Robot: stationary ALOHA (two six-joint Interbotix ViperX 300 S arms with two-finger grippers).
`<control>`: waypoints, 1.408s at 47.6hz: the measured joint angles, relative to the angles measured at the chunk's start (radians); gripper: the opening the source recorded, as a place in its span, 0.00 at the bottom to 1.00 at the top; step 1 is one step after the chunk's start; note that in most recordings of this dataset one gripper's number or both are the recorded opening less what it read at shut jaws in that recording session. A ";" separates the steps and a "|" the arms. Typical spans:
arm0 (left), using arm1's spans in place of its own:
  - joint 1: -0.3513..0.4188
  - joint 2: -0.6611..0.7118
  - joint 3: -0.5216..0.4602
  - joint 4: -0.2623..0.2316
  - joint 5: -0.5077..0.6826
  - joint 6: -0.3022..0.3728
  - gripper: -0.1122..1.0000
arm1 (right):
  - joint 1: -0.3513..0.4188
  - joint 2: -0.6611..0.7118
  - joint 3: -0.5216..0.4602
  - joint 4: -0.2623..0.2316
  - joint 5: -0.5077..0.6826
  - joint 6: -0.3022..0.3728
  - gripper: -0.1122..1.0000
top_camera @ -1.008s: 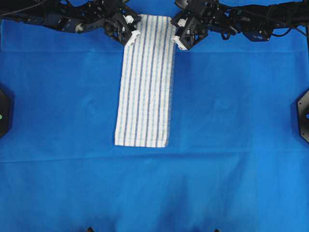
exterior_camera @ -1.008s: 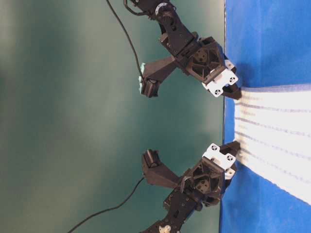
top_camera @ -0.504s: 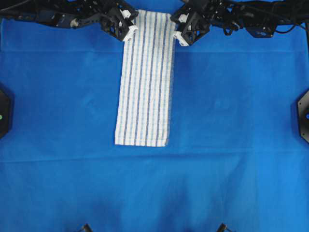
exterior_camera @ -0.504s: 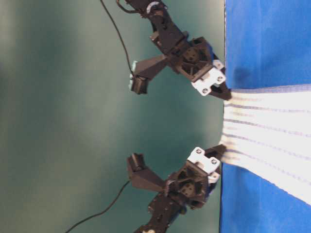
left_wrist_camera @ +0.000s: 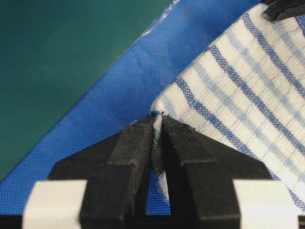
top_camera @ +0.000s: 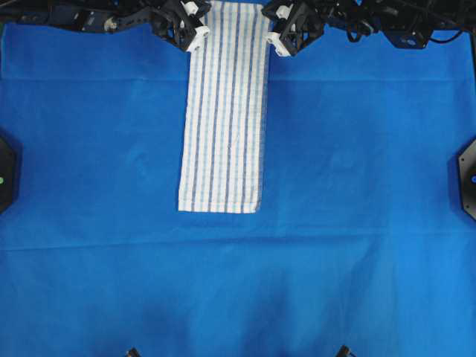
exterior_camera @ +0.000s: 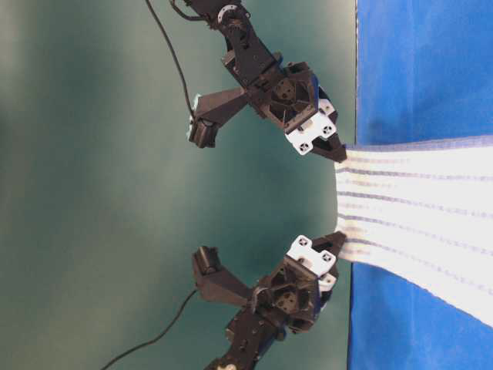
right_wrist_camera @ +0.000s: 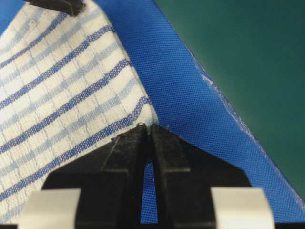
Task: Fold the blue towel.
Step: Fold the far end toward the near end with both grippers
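Towel handling is judged as follows: the blue-striped white towel [top_camera: 223, 111] is a thin woven cloth, light and limp, sagging between its supports, so hold is best taken at the corners. It is seen as a long, narrow strip lying lengthwise on the plain blue cloth [top_camera: 357, 223] covering the bench, with its far end raised off the surface. The left tool [left_wrist_camera: 157, 131] is clenched on one far corner, the fabric being pinched between the black fingers [left_wrist_camera: 136, 143]. The right tool [right_wrist_camera: 147, 129] is clenched on the other far corner in the same manner. Between the two corners the edge is seen to dip slightly in the table-level view. No brand, label or legible writing is found on the towel, the cloth or the arms.
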 measured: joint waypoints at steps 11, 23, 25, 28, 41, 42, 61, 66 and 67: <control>-0.055 -0.069 0.043 0.000 0.023 0.000 0.15 | 0.057 -0.071 0.029 0.000 0.046 0.000 0.14; -0.152 -0.144 0.149 0.000 0.034 -0.002 0.14 | 0.175 -0.149 0.110 0.000 0.055 0.003 0.14; -0.176 -0.158 0.169 0.000 0.034 -0.006 0.15 | 0.196 -0.158 0.123 0.002 0.057 0.003 0.14; -0.212 -0.179 0.198 0.000 0.034 -0.012 0.15 | 0.236 -0.170 0.143 0.002 0.063 0.005 0.14; -0.397 -0.253 0.285 -0.002 0.034 -0.035 0.15 | 0.387 -0.199 0.196 0.005 0.069 0.048 0.14; -0.414 -0.255 0.288 0.000 0.034 -0.040 0.14 | 0.394 -0.201 0.199 0.005 0.069 0.052 0.14; -0.595 -0.258 0.322 0.000 0.041 -0.106 0.15 | 0.560 -0.202 0.219 0.006 0.067 0.126 0.14; -0.604 -0.262 0.327 0.000 0.061 -0.107 0.15 | 0.580 -0.202 0.219 0.006 0.067 0.144 0.14; -0.606 -0.264 0.327 -0.002 0.066 -0.107 0.14 | 0.583 -0.202 0.219 0.006 0.067 0.147 0.14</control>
